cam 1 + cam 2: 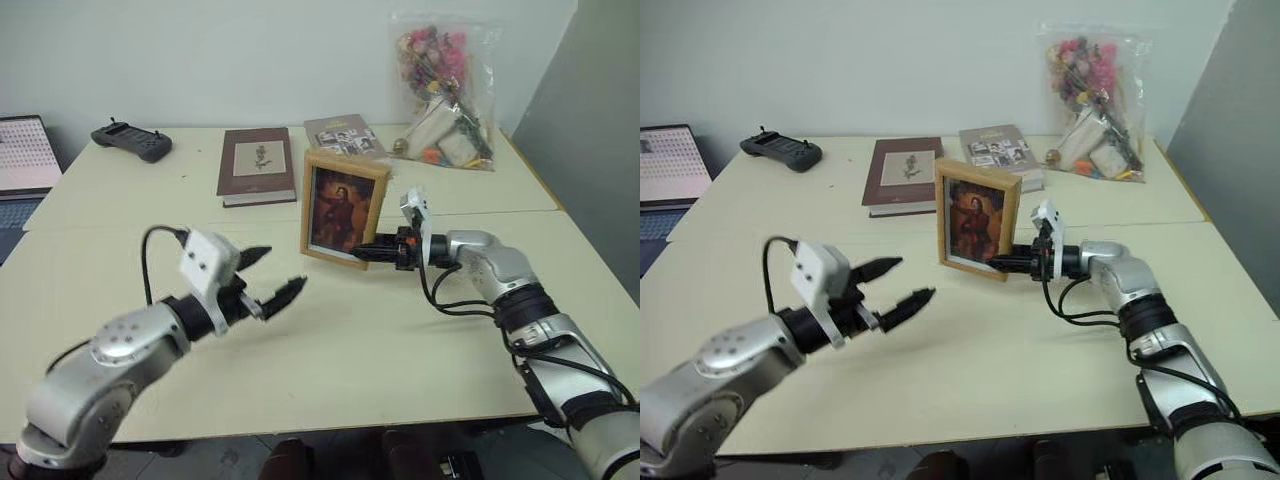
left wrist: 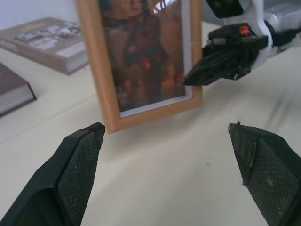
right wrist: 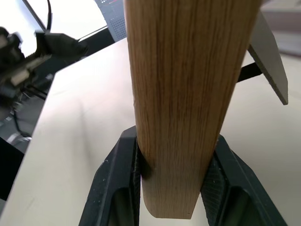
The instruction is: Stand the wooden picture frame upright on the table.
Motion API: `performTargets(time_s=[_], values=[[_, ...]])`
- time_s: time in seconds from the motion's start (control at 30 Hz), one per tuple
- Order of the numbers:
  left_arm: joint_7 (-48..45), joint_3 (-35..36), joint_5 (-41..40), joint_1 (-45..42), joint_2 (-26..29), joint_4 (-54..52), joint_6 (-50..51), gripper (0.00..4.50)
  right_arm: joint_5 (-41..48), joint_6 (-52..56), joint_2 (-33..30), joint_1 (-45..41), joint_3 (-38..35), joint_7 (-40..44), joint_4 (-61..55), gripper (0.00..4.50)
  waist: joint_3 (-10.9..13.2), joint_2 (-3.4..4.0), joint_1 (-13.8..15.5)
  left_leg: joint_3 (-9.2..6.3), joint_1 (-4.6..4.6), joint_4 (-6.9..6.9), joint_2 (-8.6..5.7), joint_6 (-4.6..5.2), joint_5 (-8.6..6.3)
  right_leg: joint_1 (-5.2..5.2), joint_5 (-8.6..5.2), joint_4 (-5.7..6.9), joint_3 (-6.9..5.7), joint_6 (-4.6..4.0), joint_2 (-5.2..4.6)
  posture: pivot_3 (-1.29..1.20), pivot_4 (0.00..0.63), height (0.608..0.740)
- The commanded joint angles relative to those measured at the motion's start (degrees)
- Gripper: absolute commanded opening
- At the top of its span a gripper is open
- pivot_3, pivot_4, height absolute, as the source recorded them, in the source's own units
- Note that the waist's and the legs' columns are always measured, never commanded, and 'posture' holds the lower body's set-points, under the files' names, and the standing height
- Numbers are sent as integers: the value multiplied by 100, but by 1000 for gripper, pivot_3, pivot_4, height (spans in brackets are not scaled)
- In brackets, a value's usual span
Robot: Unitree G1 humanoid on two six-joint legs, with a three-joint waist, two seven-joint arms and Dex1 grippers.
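Wooden picture frame [image 1: 343,208] is held upright above the middle of the table [image 1: 380,350], portrait facing me, just this side of the seam. From left to right: my left gripper [image 1: 268,283] hovers at about eight o'clock from the frame, fingers spread wide and touching nothing, apparently clear so the frame can stand alone. At the frame's four o'clock, my right gripper [image 1: 362,251] pinches its lower side edge, holding it up while the stand behind takes no weight yet.

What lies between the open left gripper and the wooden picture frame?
Only bare table between the left gripper and the wooden picture frame, seen in the left wrist view.
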Motion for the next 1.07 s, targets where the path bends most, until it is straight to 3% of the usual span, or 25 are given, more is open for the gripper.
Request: performTargets(time_s=[0.03, 0.33, 0.4, 0.63, 0.8, 0.9, 1.07], values=[[-192, -48, 633, 175, -163, -38, -534, 4500, -313, -259, 251, -102, -251, 222, 324, 1274, 1, 1, 51, 0, -6, 3, -2, 2, -1, -4, 1, 0, -1, 1, -1, 0, 150, 740], [-514, -102, 951, 498, -584, 198, -670, 4500, -1030, -966, 674, 176, -492, 141, 994, 1274, 0, 0, 82, 2, -1, 6, -1, 10, -5, -1, 1, 3, -1, 2, -2, 0, 150, 740], [-588, -124, 1016, 442, -638, 284, -680, 4500, -1178, -1059, 656, 292, -486, 192, 941, 1979, -1, -1, 82, 1, 1, 6, -1, 10, -5, 0, 1, 4, -1, 2, -2, 0, 150, 740], [-849, -125, 1221, 90, -761, 786, -753, 4500, -1653, -1252, 306, 642, -462, 323, 517, 3395, -1, 0, 86, 1, 8, 6, -1, 10, -6, 7, 1, 4, -2, 2, -1, 0, 150, 740], [-1218, 249, 765, -435, -521, 1289, -159, 4500, -1717, -1014, -644, 1324, -689, 376, -957, 4474, -1, -1, 170, -4, 3, 10, -6, 11, -6, 12, 1, 1, -10, 3, -5, 0, 150, 740], [-1634, 488, 649, -1001, -79, 1952, 175, 4500, -1393, -437, -1308, 1745, -1047, 334, -2539, 4474, 2, 2, 189, -16, -11, 13, -5, 15, -8, 4, 1, 3, -24, 5, -5, 0, 150, 740], [-2358, 591, 639, -1851, 492, 3145, 389, 4500, -747, 854, -1661, 1792, -1663, -212, -4070, 4474, 4, 6, 61, -20, 5, 3, 2, 15, -8, 2, 1, 9, -14, 5, 13, 0, 150, 740]])
